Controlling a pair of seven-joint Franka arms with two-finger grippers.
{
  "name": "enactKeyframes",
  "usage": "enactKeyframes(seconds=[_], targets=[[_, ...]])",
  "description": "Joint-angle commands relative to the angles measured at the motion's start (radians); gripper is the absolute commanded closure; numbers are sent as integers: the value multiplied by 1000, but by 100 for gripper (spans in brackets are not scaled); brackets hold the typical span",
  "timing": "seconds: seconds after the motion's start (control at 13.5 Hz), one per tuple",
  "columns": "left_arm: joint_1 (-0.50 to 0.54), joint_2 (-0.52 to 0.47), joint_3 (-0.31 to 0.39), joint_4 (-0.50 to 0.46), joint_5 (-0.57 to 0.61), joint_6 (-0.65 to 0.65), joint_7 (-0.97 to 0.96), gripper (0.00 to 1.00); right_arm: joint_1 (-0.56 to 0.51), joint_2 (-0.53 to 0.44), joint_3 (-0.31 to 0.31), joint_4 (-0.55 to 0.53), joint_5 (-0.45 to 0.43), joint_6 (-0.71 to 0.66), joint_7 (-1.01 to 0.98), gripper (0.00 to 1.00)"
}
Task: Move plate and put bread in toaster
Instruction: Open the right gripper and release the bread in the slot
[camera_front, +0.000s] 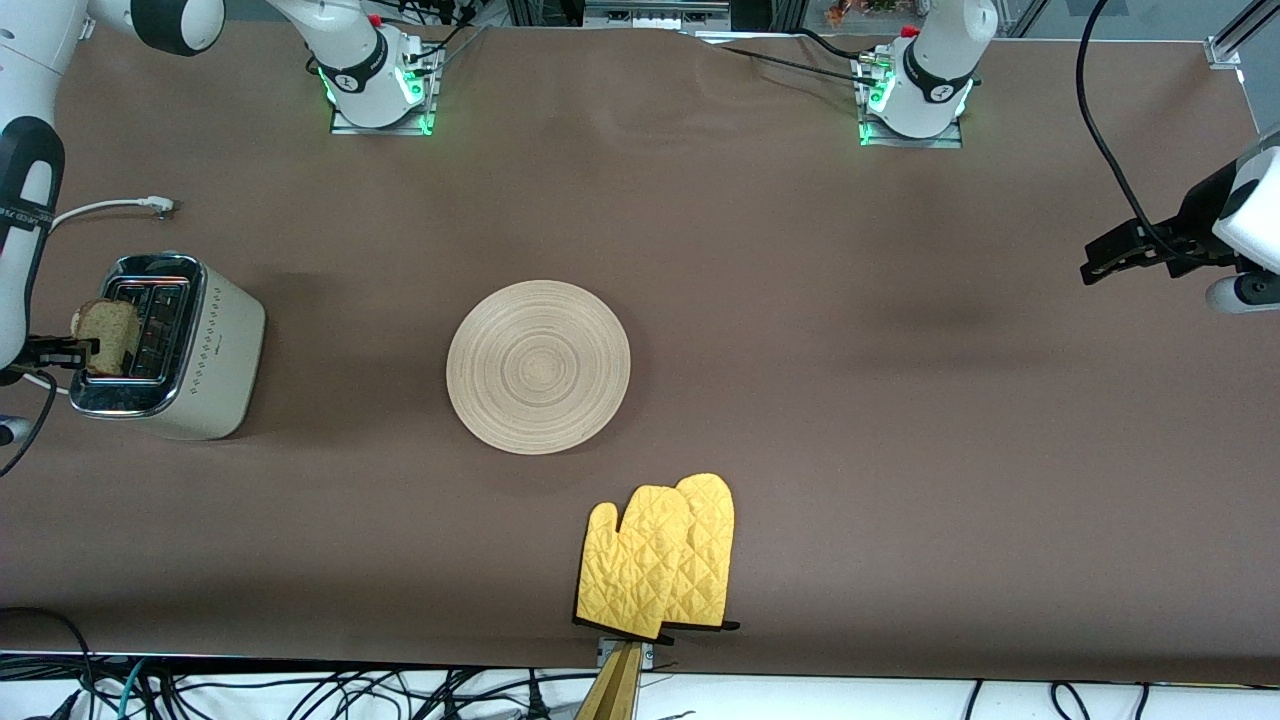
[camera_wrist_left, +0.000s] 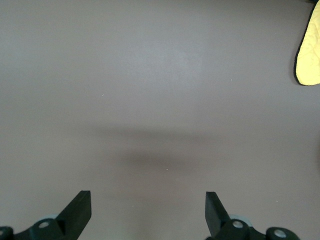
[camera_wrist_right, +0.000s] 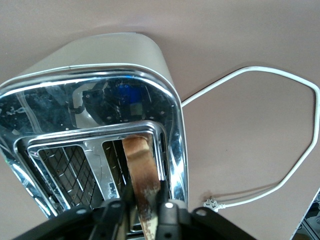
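The cream toaster (camera_front: 215, 350) stands at the right arm's end of the table. The bread (camera_front: 108, 330) stands upright with its lower edge in the toaster slot closest to that end, its upper part sticking out. My right gripper (camera_front: 90, 352) is shut on the bread's top edge. In the right wrist view the brown crust (camera_wrist_right: 140, 170) runs from between my right gripper (camera_wrist_right: 142, 210) fingers down into the chrome-rimmed toaster (camera_wrist_right: 100, 65) slot. The round wooden plate (camera_front: 538, 366) lies bare mid-table. My left gripper (camera_front: 1095, 262) waits open over the left arm's end of the table, its fingers (camera_wrist_left: 80, 207) wide apart above bare mat.
Two yellow quilted oven mitts (camera_front: 660, 560) lie near the table's front edge, nearer to the front camera than the plate; one mitt's edge (camera_wrist_left: 310, 50) shows in the left wrist view. The toaster's white cord (camera_front: 110, 207) (camera_wrist_right: 280, 100) loops on the mat beside the toaster.
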Motion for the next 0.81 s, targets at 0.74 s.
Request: enactKeyframes(seconds=[0.74], targets=[[-3,14,1,30,31,-15,19,0,25,-213,173,88,103,-9,1,0]])
